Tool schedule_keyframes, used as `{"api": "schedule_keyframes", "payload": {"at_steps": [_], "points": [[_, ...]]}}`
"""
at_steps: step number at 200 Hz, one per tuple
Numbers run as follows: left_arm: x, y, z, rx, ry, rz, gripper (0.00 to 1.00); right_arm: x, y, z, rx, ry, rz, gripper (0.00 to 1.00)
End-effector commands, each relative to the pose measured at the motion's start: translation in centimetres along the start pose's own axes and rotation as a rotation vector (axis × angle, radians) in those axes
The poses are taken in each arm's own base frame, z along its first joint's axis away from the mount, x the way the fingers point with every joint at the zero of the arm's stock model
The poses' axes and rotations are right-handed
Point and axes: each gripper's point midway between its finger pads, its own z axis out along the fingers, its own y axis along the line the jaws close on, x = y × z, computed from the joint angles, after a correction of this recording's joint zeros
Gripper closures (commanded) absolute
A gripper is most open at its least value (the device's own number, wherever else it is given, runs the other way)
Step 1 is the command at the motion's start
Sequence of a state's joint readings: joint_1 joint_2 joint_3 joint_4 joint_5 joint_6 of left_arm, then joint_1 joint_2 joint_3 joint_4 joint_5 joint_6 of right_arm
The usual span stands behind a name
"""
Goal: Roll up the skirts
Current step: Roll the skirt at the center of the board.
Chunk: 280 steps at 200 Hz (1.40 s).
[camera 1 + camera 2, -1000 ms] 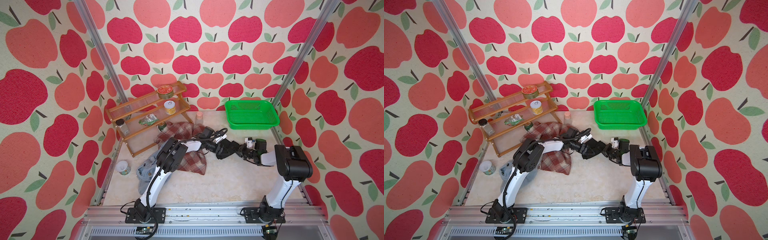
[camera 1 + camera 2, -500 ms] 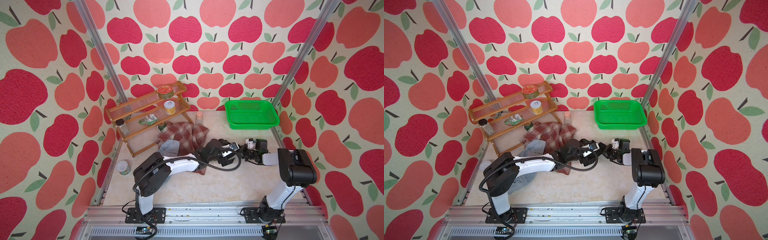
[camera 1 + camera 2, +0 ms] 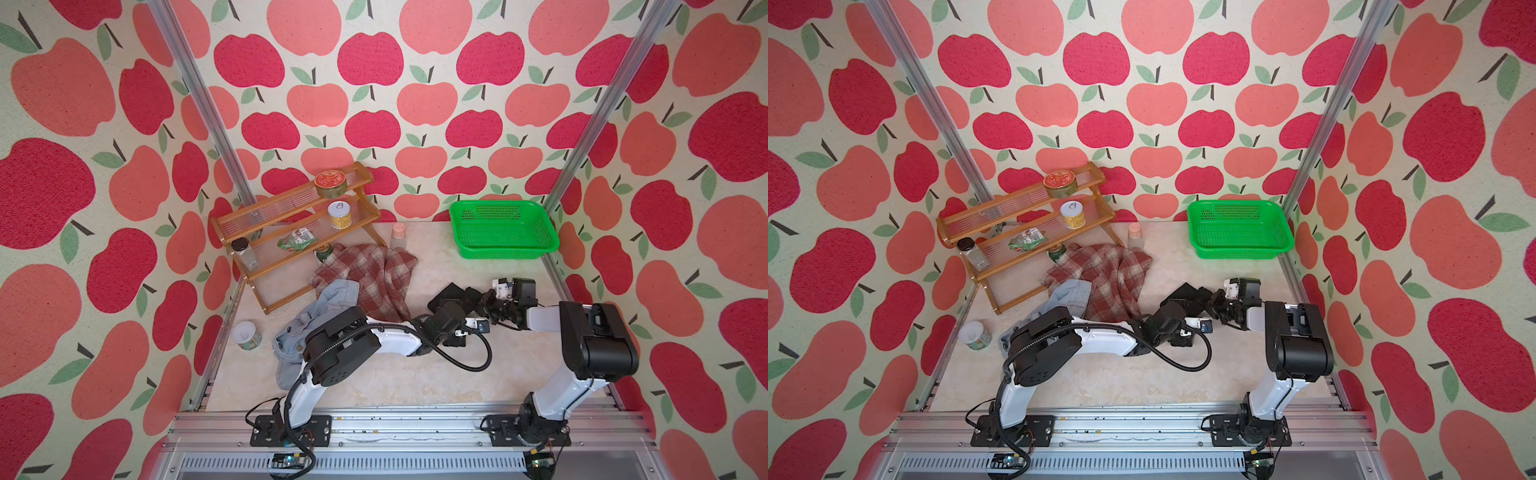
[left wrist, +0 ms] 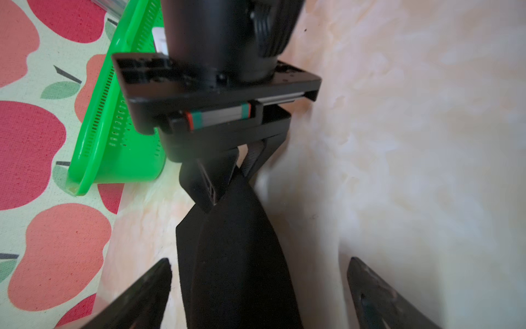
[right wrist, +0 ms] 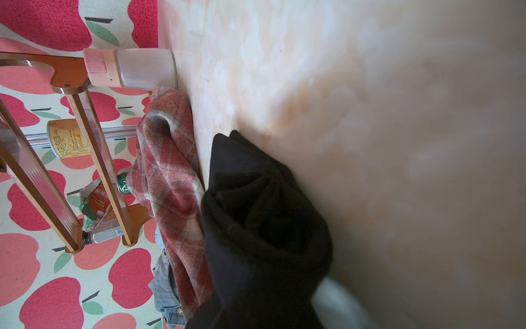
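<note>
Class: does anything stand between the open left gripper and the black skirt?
Nothing visible does. The black skirt lies between the spread fingers of the left gripper; the right gripper pinches its far end.

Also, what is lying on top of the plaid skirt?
One end of the denim skirt overlaps a corner of the plaid skirt. The left arm hides part of its near edge, so anything there cannot be seen.

Both top views are bright and sharp; fingers (image 4: 148, 290) of the left gripper (image 4: 260, 287) blur, and the tabletop (image 4: 412, 142) beside it washes out.
</note>
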<state>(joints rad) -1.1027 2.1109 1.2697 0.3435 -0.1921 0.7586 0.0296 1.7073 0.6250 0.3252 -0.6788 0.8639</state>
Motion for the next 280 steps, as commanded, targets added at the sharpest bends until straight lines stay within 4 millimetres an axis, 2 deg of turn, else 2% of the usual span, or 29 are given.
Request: {"api": "schedule_keyframes", "payload": {"at_steps": [1, 12, 19, 25, 30, 38, 51, 68, 74, 103, 118, 126, 160, 204, 239, 280], "points": [[2.5, -0.5, 1.4, -0.014, 0.131, 0.025, 0.07, -0.5, -0.1, -0.6, 0.028, -0.006, -0.006, 1.00], [3.1, -0.6, 2.0, -0.020, 0.170, 0.033, 0.10, -0.4, -0.2, -0.6, 0.032, -0.004, -0.001, 1.00], [3.5, -0.8, 2.4, -0.019, 0.193, 0.040, 0.17, -0.5, -0.2, -0.8, 0.029, -0.008, -0.001, 1.00], [3.9, -0.9, 2.7, -0.022, 0.212, 0.046, 0.32, -0.5, -0.2, -0.9, 0.028, -0.010, 0.000, 1.00], [4.1, -1.0, 2.9, -0.023, 0.226, 0.051, 0.49, -0.5, -0.3, -0.9, 0.028, -0.011, 0.001, 1.00], [4.4, -1.2, 3.2, -0.018, 0.241, 0.059, 0.64, -0.6, -0.2, -1.1, 0.024, -0.015, -0.001, 1.00], [4.6, -1.5, 3.5, -0.007, 0.249, 0.063, 0.74, -0.4, -0.2, -1.4, 0.024, -0.018, -0.004, 1.00], [4.4, -1.5, 3.5, 0.006, 0.243, 0.042, 0.80, -0.4, -0.1, -1.9, 0.021, -0.021, -0.013, 1.00], [4.1, -1.5, 3.3, 0.015, 0.233, 0.023, 0.81, -0.4, -0.2, -2.1, 0.021, -0.024, -0.011, 0.97], [2.9, -1.3, 2.5, 0.088, 0.165, -0.114, 0.82, -1.2, 0.2, -3.5, -0.007, -0.055, -0.002, 0.47], [2.6, -1.2, 2.2, 0.148, 0.138, -0.220, 0.82, -1.7, 0.6, -4.4, -0.035, -0.065, 0.004, 0.33], [2.1, -1.3, 1.9, 0.188, 0.111, -0.278, 0.81, -1.8, 0.8, -4.8, -0.047, -0.069, 0.004, 0.29], [1.4, -1.2, 1.5, 0.320, 0.043, -0.499, 0.81, -1.5, 0.5, -5.7, -0.060, -0.076, 0.006, 0.23], [1.5, 0.5, 0.7, 0.487, -0.108, -0.836, 0.80, -0.3, -0.6, -5.2, -0.075, -0.055, 0.012, 0.22], [1.6, 1.0, 0.4, 0.589, -0.145, -0.959, 0.79, -0.2, -0.7, -4.5, -0.088, -0.056, -0.003, 0.21], [2.3, 1.0, 0.6, 0.697, -0.158, -1.101, 0.79, -0.2, -0.5, -2.7, -0.077, -0.031, -0.024, 0.21]]}}
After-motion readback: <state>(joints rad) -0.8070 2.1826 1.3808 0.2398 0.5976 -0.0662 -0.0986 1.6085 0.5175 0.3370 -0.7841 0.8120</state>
